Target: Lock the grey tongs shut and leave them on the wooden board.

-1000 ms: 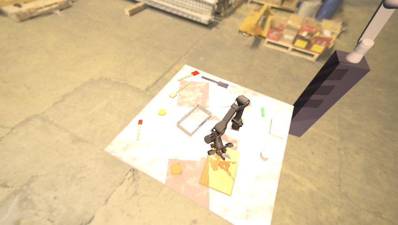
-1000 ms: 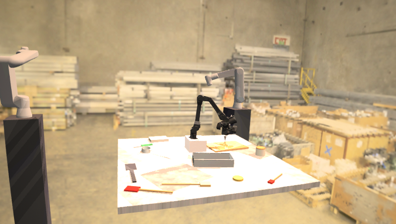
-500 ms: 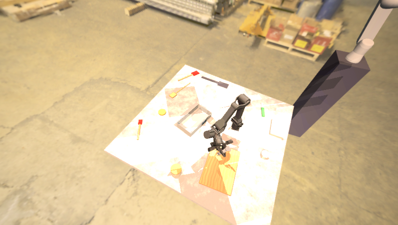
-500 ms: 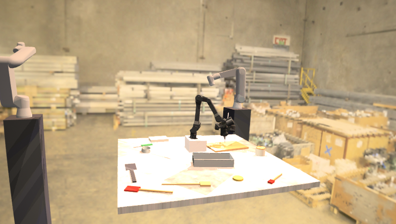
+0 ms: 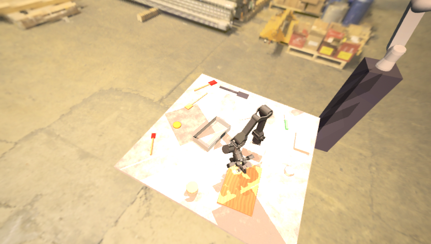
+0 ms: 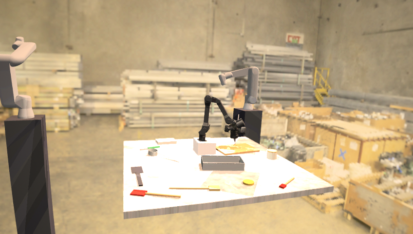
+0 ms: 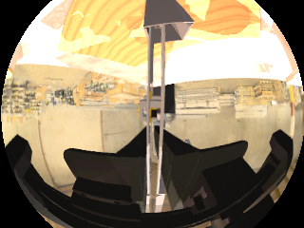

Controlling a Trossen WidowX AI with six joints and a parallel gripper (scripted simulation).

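Observation:
The grey tongs (image 6: 234, 141) (image 7: 163, 57) are held roughly upright over the wooden board (image 5: 239, 205) (image 6: 249, 148) (image 7: 95, 40). Their two long arms lie close together and nearly parallel, with a narrow gap. A dark flared end is on the board side in the wrist view. Which end is the hinge, whether it is locked, and whether the lower end touches the board cannot be told. My gripper (image 5: 242, 170) (image 6: 234, 137) (image 7: 152, 129) is shut on the tongs, low over the board's near-arm end. The roasting tin (image 5: 201, 144) (image 6: 222, 166) stands apart from them.
A white block (image 6: 204, 147) bears the arm. A lidded jar (image 5: 191, 187) (image 6: 272, 154) stands beyond the board. A small cup (image 5: 289, 170) stands on its other side. A yellow disc (image 5: 177, 124) (image 6: 248, 182), a dark spatula (image 5: 242, 94) (image 6: 137, 170) and several brushes lie farther off.

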